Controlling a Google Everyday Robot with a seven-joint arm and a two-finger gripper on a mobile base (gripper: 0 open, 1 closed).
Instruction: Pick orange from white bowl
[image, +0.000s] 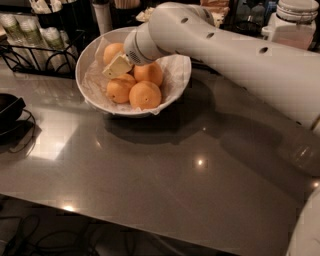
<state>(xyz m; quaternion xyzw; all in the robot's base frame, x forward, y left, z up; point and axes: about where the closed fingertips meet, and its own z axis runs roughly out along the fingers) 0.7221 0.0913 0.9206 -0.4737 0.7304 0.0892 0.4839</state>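
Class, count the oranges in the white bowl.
4 oranges: one back-left, one centre-right, two in front. The gripper hangs among them in the white bowl, possibly hiding more.

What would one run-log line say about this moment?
step: reach | claw: down in white bowl, among oranges | count: four, all resting in bowl | lifted: none

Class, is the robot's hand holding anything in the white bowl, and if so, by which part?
It cannot be told. The hand sits low in the white bowl among the oranges, but no hold on any of them shows.
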